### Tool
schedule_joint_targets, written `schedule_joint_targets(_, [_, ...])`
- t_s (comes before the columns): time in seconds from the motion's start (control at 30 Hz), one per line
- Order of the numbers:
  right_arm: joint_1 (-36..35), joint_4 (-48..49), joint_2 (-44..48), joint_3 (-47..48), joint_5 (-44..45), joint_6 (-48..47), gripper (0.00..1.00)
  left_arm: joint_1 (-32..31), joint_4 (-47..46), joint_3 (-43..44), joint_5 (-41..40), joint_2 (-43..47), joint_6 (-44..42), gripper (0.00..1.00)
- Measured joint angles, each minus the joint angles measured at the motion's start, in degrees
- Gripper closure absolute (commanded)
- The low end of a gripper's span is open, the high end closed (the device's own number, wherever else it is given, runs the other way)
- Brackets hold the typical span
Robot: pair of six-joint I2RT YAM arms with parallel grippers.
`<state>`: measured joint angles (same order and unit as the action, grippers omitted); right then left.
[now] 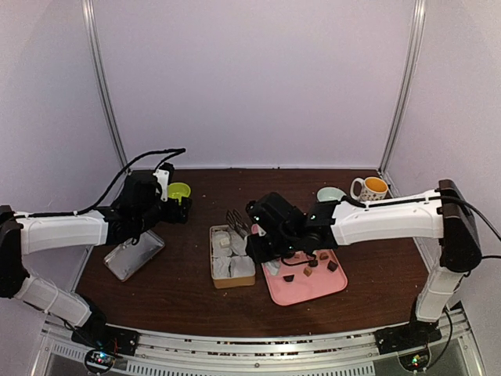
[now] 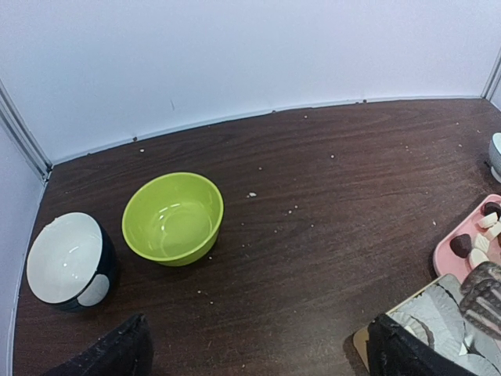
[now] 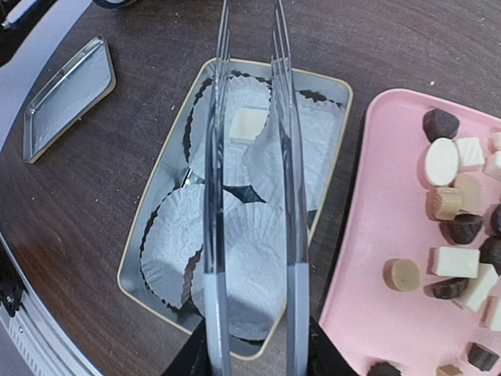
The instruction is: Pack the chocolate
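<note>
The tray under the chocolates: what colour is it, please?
Pink tray, clearest from the right wrist.

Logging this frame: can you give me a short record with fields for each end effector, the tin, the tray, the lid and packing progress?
left end effector: open, empty, facing the green bowl
right end effector: shut on clear tongs, held over the tin
tin: lined with white paper cups; one cream-white piece sits in a cup
pink tray: holds loose chocolate, dark, caramel and white
lid: off, lying apart from the tin
progress: one piece seen packed
</note>
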<state>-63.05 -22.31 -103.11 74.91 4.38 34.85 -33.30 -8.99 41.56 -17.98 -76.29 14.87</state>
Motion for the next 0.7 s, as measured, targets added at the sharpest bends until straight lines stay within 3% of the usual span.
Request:
schedule_joint_targets(0.37, [0.0, -8.6, 16.3, -10.8, 1.0, 0.0, 0.68, 0.0, 0.0, 0.0, 0.0, 0.0, 0.0, 0.02])
schedule_joint_targets(0.7, [0.0, -12.5, 18.3, -19.4, -1.1, 1.0, 0.67, 0.0, 0.0, 0.0, 0.0, 0.0, 0.0, 0.02])
